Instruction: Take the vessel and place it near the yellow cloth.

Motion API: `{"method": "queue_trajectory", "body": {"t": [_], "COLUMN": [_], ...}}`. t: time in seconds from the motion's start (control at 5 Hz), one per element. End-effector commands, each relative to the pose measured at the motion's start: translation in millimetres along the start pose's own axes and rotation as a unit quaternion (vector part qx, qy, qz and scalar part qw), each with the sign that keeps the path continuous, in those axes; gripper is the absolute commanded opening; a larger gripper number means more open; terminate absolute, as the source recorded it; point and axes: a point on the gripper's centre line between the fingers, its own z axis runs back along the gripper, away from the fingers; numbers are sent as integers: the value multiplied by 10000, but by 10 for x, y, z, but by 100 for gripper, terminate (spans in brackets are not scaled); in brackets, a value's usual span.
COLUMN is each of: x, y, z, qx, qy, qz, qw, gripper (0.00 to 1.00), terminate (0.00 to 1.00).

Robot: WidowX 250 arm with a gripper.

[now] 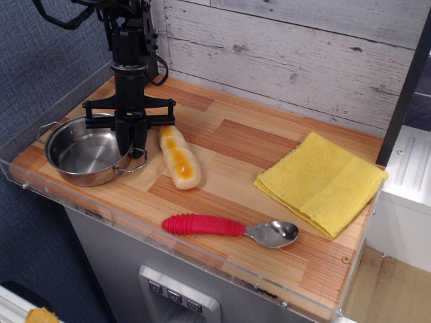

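- Pot [84, 152] sits at the left end of the wooden table [236, 145], well apart from the yellow cloth [321, 182] on the right.
- Gripper [128, 143] reaches down over the pot's right rim, fingers drawn together and pinching that rim.
- Bread roll [178, 157] lies just beside the pot.
- Red-handled spoon [229, 228] lies near the front edge.

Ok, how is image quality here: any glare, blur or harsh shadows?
In observation.image the focus is sharp overall; soft even lighting, faint shadows under the red-handled metal spoon and bread roll; bright reflections inside the small round stainless-steel pot and on the clear acrylic table edge; the black gripper shows little detail.
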Motion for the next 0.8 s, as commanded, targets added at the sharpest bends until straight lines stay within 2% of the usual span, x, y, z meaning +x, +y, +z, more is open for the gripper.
{"method": "queue_trajectory", "body": {"t": [0.0,0.2,0.4,0.6], "x": [-131,-287,-417,-380], "y": [-43,19,107,21], "z": [578,965,1138,1083], "qx": [-583,-862,-889,-803], "qy": [-1228,-1868,-2140,-2063], "qz": [-412,-391,-265,-413], "qw": [9899,9778,9724,9743], "gripper": [0,0,0,0], "terminate": [0,0,0,0]}}
